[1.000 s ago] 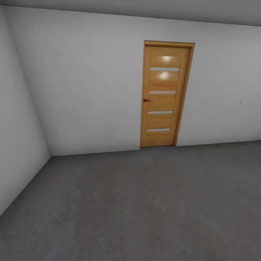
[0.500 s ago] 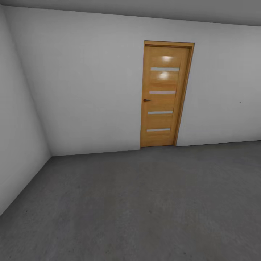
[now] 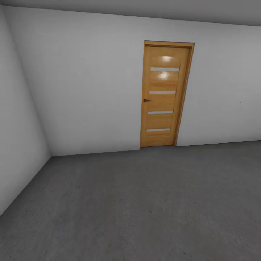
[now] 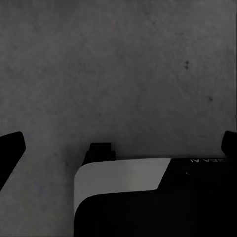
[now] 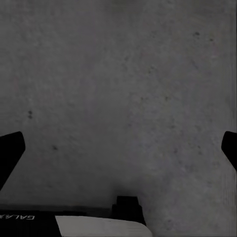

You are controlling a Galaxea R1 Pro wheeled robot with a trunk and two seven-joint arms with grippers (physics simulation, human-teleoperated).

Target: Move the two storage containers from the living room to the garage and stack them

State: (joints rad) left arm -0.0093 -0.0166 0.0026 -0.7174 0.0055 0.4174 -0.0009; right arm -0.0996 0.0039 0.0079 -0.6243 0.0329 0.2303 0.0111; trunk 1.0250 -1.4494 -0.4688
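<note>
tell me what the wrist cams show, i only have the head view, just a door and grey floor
Observer: The left gripper hangs over bare grey floor, fingers wide apart, nothing between them.
Operator: and the right one
Observer: The right gripper is open too, over the same floor, holding nothing.
Operator: anything else down there
Observer: A white and black part of the robot's base sits below the left gripper.

Both tools' fingertips (image 4: 11, 148) edge-cropped
</note>
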